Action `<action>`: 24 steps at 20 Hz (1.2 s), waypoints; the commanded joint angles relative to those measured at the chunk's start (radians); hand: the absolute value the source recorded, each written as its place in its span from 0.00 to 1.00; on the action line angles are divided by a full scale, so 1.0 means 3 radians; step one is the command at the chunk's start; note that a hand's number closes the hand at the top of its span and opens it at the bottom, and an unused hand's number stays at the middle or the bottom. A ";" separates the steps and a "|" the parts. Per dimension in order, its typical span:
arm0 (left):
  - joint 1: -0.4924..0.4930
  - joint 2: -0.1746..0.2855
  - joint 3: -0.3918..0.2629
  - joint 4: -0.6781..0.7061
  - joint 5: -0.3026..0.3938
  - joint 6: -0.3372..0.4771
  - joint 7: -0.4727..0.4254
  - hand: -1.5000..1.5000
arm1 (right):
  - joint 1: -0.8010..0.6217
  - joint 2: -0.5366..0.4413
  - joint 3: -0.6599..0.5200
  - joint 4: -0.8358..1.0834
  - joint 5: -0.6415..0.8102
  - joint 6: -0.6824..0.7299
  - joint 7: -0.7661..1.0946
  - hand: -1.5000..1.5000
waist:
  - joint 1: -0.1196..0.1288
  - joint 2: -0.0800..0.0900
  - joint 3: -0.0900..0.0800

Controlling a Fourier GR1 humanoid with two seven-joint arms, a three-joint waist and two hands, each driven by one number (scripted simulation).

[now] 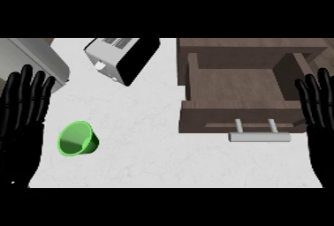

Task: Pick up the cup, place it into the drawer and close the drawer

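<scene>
— Where is the cup point(78, 138)?

— On the white counter point(163, 163), toward the left side. It is green and lies tilted, its wide mouth turned up toward the view. Inside it only its own green wall shows.

— And the drawer point(235, 84)?

— It is pulled open at the right, well apart from the cup. Its inside shows only its bare wooden floor. The grey handle point(259, 137) sticks out from its front, over the counter.

— What are the hands doing?

— The left hand point(23, 119) rests at the left edge, fingers straight and pointing up, just beside the cup but not touching it. The right hand point(320, 114) rests at the right edge beside the drawer, fingers straight too. Both are released and hold nothing.

— Anything else on the counter?

— A toaster point(120, 56) at the back, between the cup's side and the drawer.
</scene>
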 commanded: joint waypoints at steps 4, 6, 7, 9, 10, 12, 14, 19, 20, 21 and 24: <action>0.0063 0.0575 0.0418 0.0092 0.1168 -0.1044 -0.0183 0.00 | -0.0041 0.0053 -0.0012 0.0030 -0.0016 -0.0021 -0.0057 0.00 | 0.0026 0.0043 0.0025; 0.0365 0.0727 0.0429 0.0154 0.1526 -0.1526 -0.0401 0.00 | -0.0039 0.0054 0.0003 0.0042 0.0076 -0.0064 -0.0039 0.00 | 0.0068 0.0041 0.0019; 0.0473 0.0494 0.0311 0.0333 0.1716 -0.1213 0.0169 0.00 | 0.0112 -0.0056 0.0188 0.0176 -0.0003 0.0193 0.0161 0.00 | 0.0082 0.0059 0.0022; 0.0437 0.0676 0.0532 0.0533 0.2125 -0.1409 0.0228 0.00 | -0.0047 -0.0117 0.0100 0.0230 -0.0105 0.0228 0.0298 0.00 | 0.0061 0.0056 0.0025; 0.0394 0.0781 0.0722 0.0819 0.2171 -0.1496 0.0126 0.00 | 0.0009 -0.0148 0.0097 0.0211 -0.0182 0.0320 0.0241 0.00 | 0.0021 0.0056 0.0027; 0.0293 0.0906 0.0817 0.1147 0.2312 -0.1767 0.0039 0.00 | -0.0292 -0.0078 0.0148 0.0307 -0.0091 0.0186 0.0456 0.00 | 0.0024 0.0054 0.0026; 0.0348 0.0863 0.0808 0.1397 0.2236 -0.1919 -0.0058 0.00 | -0.0233 -0.0129 0.0100 0.0369 -0.0142 0.0303 0.0306 0.00 | 0.0011 0.0050 0.0029; 0.0037 0.0926 0.0912 0.1839 0.1870 -0.1924 -0.0123 0.00 | -0.0472 -0.0195 -0.0195 0.0782 -0.0265 0.0377 0.0173 0.00 | 0.0009 0.0047 0.0032; -0.0043 0.1010 0.1007 0.2319 0.1701 -0.2168 -0.0413 0.00 | -0.0460 -0.0129 0.0000 0.0419 -0.0192 0.0275 0.0466 0.00 | -0.0010 0.0049 0.0029; -0.0070 0.0921 0.0939 0.2258 0.1687 -0.2088 -0.0361 0.00 | -0.0544 -0.0133 -0.0086 0.0831 -0.0122 0.0310 0.0170 0.00 | 0.0006 0.0049 0.0031; -0.0119 0.1030 0.1054 0.2638 0.1508 -0.2248 -0.0588 0.00 | -0.0539 -0.0061 0.0039 0.0588 -0.0090 0.0254 0.0360 0.00 | 0.0003 0.0046 0.0030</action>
